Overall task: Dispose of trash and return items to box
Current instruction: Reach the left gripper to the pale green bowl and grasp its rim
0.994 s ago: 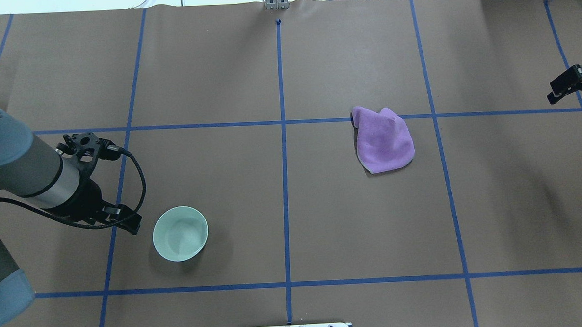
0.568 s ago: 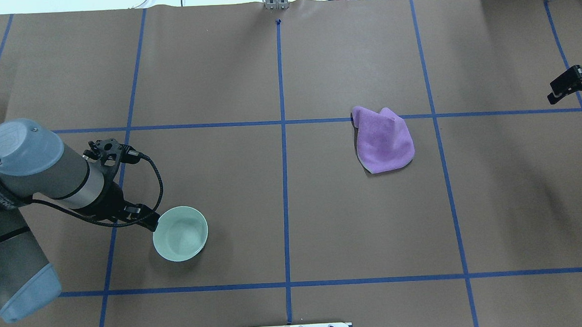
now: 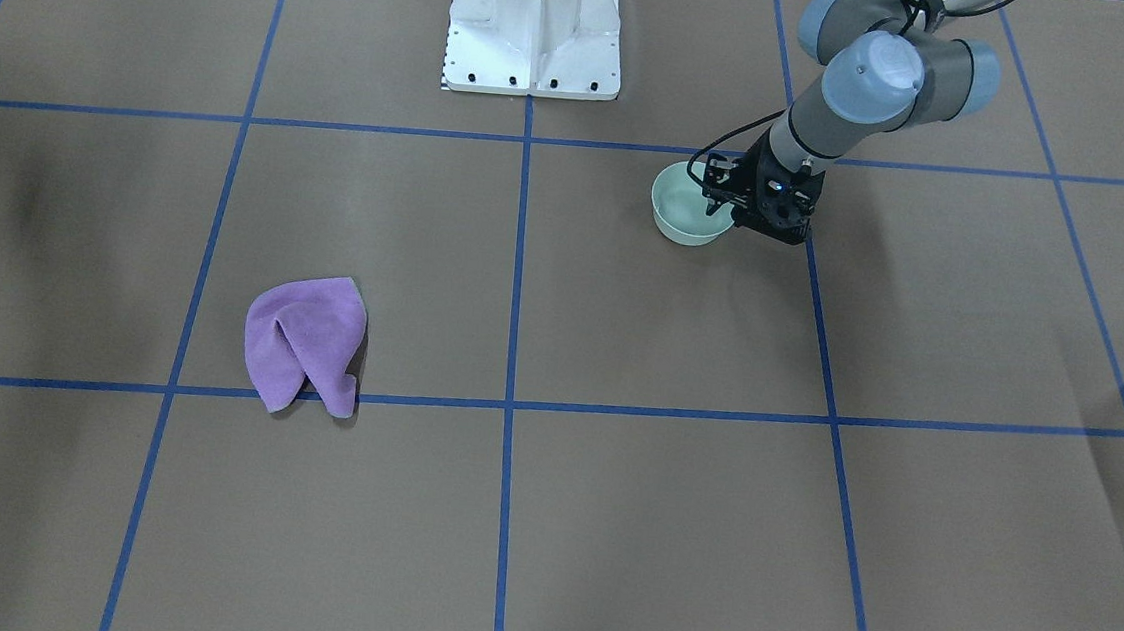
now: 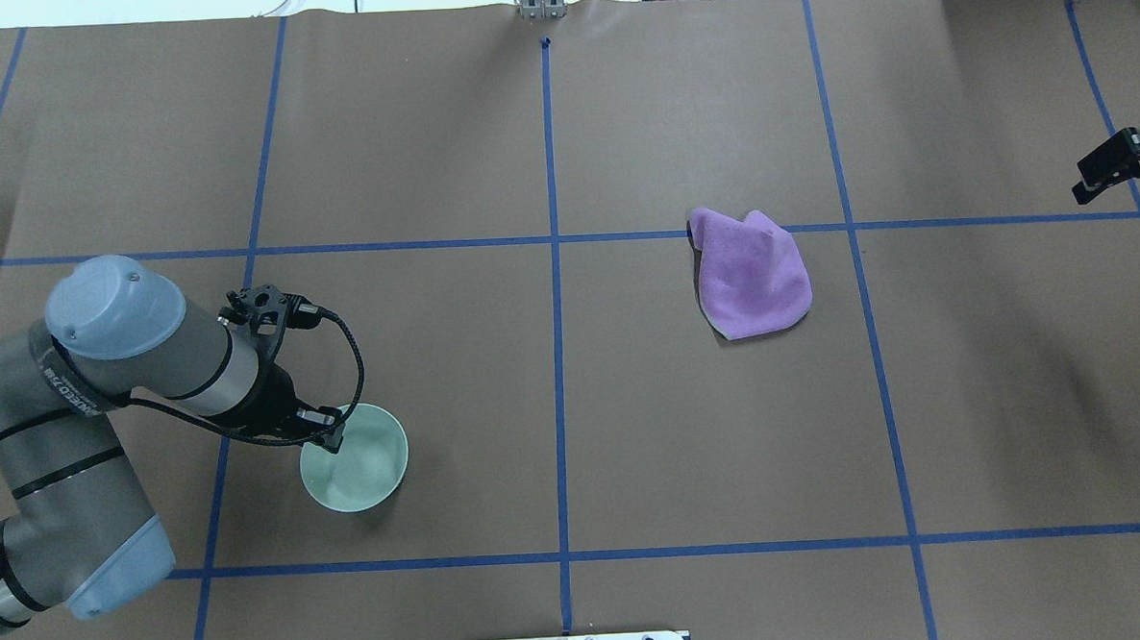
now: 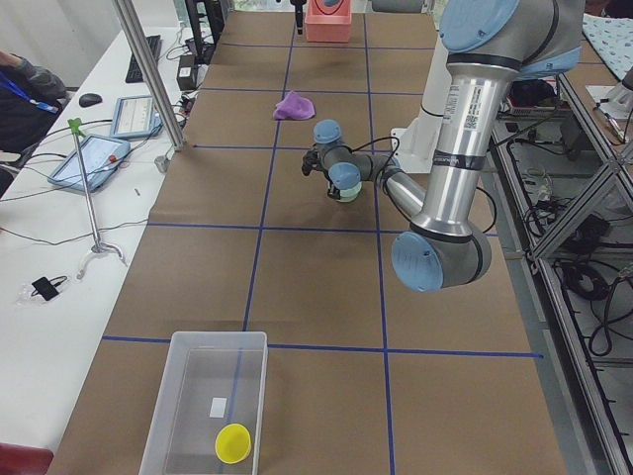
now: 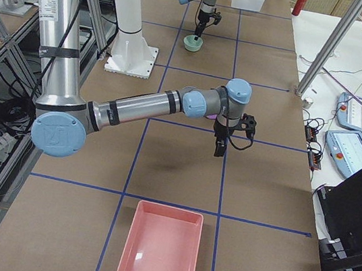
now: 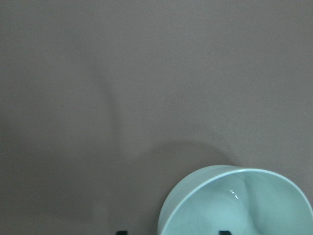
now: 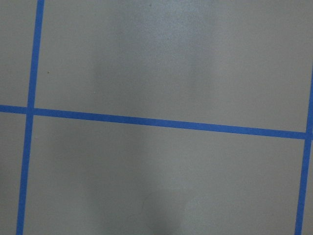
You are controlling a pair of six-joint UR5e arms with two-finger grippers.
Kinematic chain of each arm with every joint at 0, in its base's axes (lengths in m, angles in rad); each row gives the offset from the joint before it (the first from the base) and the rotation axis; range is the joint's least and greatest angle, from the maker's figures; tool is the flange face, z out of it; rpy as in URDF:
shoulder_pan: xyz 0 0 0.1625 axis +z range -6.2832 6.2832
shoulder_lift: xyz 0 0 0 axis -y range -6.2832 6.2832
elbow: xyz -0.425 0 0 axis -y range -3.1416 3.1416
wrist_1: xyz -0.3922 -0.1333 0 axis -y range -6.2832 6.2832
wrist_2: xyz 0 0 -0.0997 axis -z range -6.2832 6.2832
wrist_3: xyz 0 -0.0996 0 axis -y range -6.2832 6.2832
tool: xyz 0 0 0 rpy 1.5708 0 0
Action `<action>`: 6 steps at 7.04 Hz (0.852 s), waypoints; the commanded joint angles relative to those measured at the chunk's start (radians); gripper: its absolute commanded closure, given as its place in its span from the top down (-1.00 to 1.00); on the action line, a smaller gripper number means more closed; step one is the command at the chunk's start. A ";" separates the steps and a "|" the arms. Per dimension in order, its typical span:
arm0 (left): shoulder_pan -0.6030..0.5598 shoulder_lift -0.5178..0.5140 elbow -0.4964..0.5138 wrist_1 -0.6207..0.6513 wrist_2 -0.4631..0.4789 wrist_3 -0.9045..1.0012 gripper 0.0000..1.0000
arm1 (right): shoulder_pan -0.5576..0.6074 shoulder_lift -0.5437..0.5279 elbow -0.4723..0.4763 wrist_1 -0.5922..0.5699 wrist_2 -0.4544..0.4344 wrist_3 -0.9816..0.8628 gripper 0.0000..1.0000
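A pale green bowl point(image 4: 363, 461) stands upright on the brown table, at the left in the overhead view; it also shows in the front view point(image 3: 682, 212). My left gripper point(image 4: 328, 436) hangs over the bowl's left rim. In the left wrist view its two dark tips sit apart at the bottom edge, open, with the bowl's rim point(image 7: 168, 215) between them. A crumpled purple cloth point(image 4: 751, 274) lies right of centre. My right gripper point(image 4: 1107, 167) hovers at the far right edge over bare table; its fingers do not show clearly.
A clear plastic box point(image 5: 203, 406) with a yellow item inside stands at the table's left end. A pink tray point(image 6: 160, 255) stands at the right end. The robot's white base point(image 3: 535, 23) is at the table's middle edge. Blue tape lines grid the table.
My left arm has swung right and forward toward the bowl; its gripper went from beside the bowl to over its left rim. The right arm, bowl and cloth have not moved.
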 commanded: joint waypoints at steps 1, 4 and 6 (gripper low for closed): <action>-0.002 0.000 -0.009 -0.001 -0.001 -0.003 -1.00 | 0.000 0.000 0.000 0.000 0.000 0.000 1.00; -0.078 0.017 -0.105 0.014 -0.030 -0.003 -1.00 | 0.000 0.000 0.001 0.000 0.000 0.000 1.00; -0.298 0.052 -0.157 0.081 -0.177 0.000 -1.00 | 0.000 0.002 0.001 0.000 0.000 0.000 1.00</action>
